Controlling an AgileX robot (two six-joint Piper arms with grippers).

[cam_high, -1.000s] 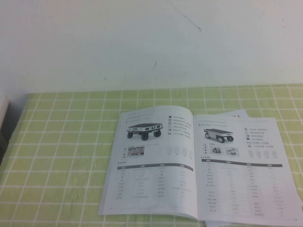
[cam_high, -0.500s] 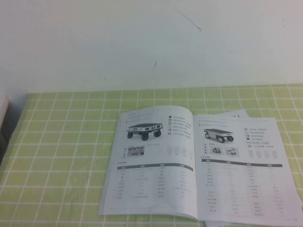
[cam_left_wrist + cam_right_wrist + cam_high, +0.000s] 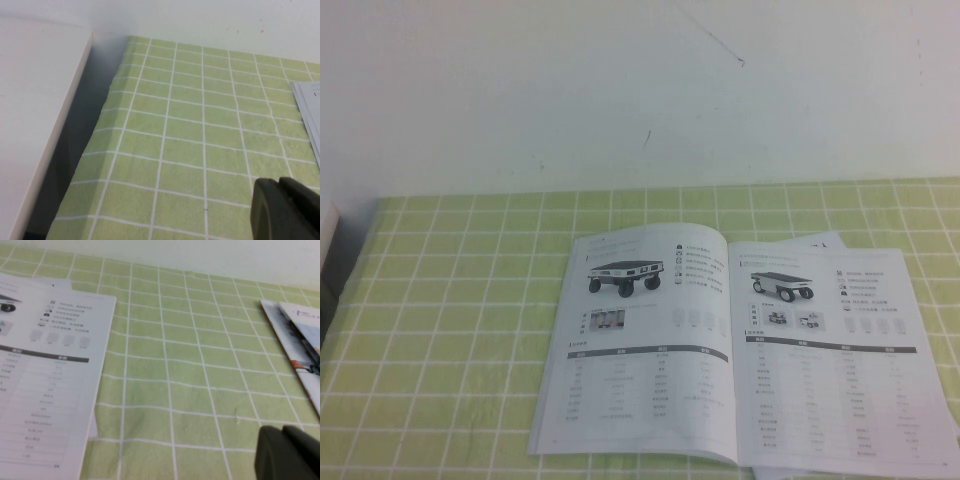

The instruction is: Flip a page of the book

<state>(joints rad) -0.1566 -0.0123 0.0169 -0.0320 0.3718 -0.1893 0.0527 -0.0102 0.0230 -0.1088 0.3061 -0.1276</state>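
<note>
We are looking down at the table point(image 3: 460, 330) with its green checked cloth, and nothing is moving. The book point(image 3: 740, 350) is lying open near the front edge, toward the front right corner, just where it was a second ago. The page point(image 3: 835, 360) on the right side is lying flat, exactly as before. Both sides are showing little wheeled carts and grey tables.

We are not seeing any arm from the high view. The left gripper point(image 3: 287, 210) is hanging over bare cloth by the left edge of the table, well apart from the book. Only a dark bit of it is showing at the edge of its own camera, but its fingers are together. A white board point(image 3: 35, 115) is lying beside that edge.

The right gripper point(image 3: 290, 452) is hovering over bare cloth past the book's right edge, not touching it. Its fingers are squeezed together and are holding nothing. Some other magazines point(image 3: 300, 350) are lying farther out on that side.

Since nothing is changing, we are thinking the page turn is not starting yet. We are guessing the right gripper is the closer one for the job. The thin page could slip or crumple, so a soft lift at its outer edge is what we are expecting it to need.
</note>
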